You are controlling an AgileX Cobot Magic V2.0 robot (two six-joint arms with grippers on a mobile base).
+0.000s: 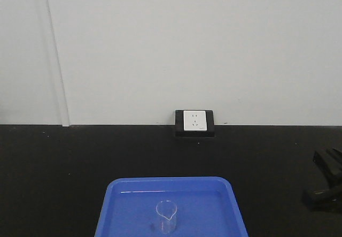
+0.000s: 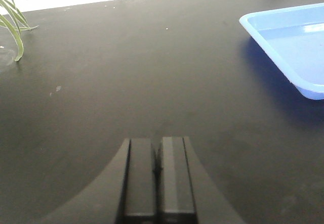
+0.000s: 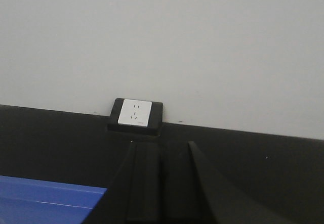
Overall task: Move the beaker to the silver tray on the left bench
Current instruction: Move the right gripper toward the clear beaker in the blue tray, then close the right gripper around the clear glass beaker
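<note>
The beaker (image 1: 166,216), a small clear glass cylinder with a pouring spout, stands upright in a blue plastic tray (image 1: 168,181) near the front of a black countertop. My left gripper (image 2: 158,141) is shut with nothing in it, hovering over bare countertop left of the blue tray (image 2: 283,37); the beaker is outside this view. My right gripper (image 3: 162,146) is shut and empty, right of the blue tray (image 3: 45,198) and pointing at the wall. At the right edge of the front view its dark body (image 1: 327,183) shows. The silver tray and the left bench are out of view.
A white wall socket in a black housing (image 1: 194,121) sits where the countertop meets the white wall, and it shows again as the socket (image 3: 134,114) ahead of my right gripper. Green plant leaves (image 2: 12,16) hang in at the far left.
</note>
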